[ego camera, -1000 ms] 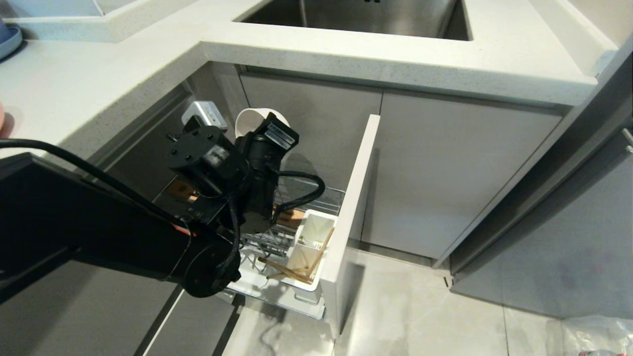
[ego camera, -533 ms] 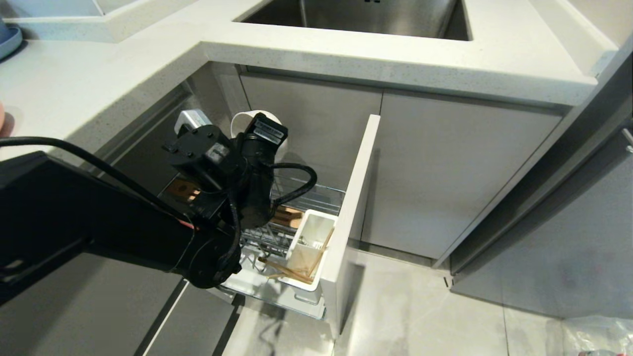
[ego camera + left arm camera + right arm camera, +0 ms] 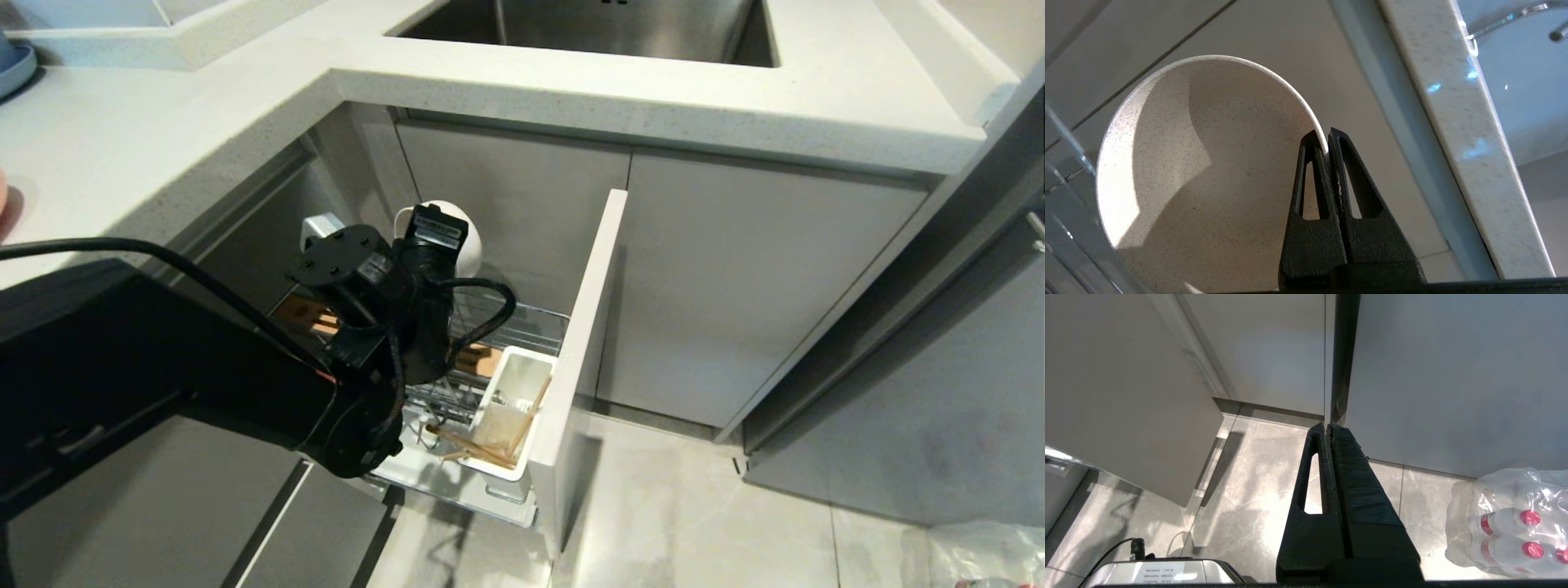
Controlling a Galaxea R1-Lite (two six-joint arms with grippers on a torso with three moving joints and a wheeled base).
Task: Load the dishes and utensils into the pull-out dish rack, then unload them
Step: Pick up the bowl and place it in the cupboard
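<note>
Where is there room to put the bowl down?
The left gripper pinches the bowl by its rim above the rack. The wide countertop left of the sink is mostly bare. The rack's front end is crowded: utensil cup, chopsticks.

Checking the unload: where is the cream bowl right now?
In the head view, the cream bowl is left of centre, above the pull-out dish rack, pinched by its rim in the left pincer.

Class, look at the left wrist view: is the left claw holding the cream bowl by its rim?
Yes: the left claw is shut on the rim of the cream bowl, one finger inside and one outside.
</note>
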